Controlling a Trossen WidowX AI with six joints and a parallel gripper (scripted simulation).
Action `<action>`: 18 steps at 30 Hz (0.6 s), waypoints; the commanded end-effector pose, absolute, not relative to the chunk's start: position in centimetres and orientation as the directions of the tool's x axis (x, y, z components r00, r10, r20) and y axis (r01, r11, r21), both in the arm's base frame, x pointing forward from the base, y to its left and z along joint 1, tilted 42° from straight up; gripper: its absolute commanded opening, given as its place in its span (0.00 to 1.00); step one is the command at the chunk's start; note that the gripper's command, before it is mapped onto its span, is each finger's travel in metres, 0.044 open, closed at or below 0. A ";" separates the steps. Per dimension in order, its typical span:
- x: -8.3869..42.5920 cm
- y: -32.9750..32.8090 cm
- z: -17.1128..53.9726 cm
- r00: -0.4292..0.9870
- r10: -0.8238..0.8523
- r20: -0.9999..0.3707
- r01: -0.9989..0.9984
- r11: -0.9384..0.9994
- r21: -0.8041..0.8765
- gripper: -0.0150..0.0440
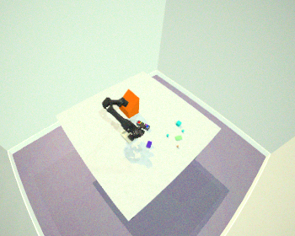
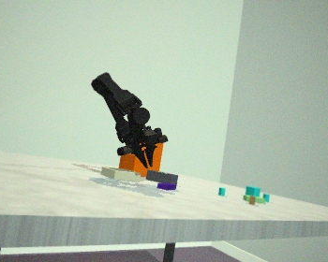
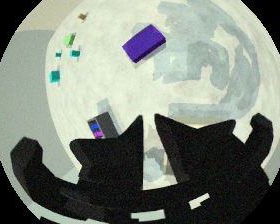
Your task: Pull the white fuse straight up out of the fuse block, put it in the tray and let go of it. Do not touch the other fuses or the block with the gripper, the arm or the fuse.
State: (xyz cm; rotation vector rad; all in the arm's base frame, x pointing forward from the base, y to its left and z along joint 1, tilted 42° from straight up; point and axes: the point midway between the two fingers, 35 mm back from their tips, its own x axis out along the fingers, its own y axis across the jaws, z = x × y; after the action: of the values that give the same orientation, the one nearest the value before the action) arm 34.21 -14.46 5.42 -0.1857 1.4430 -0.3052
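Note:
The dark fuse block (image 1: 142, 125) (image 2: 162, 178) (image 3: 109, 124) stands beside the arm; blue and magenta fuses show on it in the wrist view, the rest is behind a finger. I cannot make out the white fuse. The cream tray (image 1: 125, 136) (image 2: 121, 174) is partly hidden by the arm in the top view and by the fingers in the wrist view. My gripper (image 2: 149, 167) (image 3: 148, 117) points down, with a narrow gap between its fingertips and nothing seen in it. In the exterior view it shows between the tray and the block; its exact height is unclear.
A tall orange block (image 1: 130, 103) (image 2: 130, 164) stands by the arm's base. A purple block (image 1: 149, 144) (image 2: 167, 186) (image 3: 144, 43) lies near the fuse block. Farther off are teal cubes (image 1: 179, 123) (image 2: 252, 191) (image 3: 54, 76), a green piece (image 1: 179, 138) (image 3: 69, 39) and a small brown piece (image 2: 252, 200) (image 3: 82, 17).

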 end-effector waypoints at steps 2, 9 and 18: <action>32.0 -8.4 1.6 -0.040 -0.450 -0.892 -0.688 0.660 -0.302 0.38; 29.6 -4.3 -0.9 -0.075 -0.582 -0.810 -0.988 0.152 -0.018 0.38; 28.2 -2.5 -1.9 -0.060 -0.660 -0.749 -0.967 -0.147 0.207 0.38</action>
State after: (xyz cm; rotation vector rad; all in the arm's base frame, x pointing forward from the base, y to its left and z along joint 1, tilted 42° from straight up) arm 29.28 -3.51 -1.36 -1.6211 1.7364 0.8606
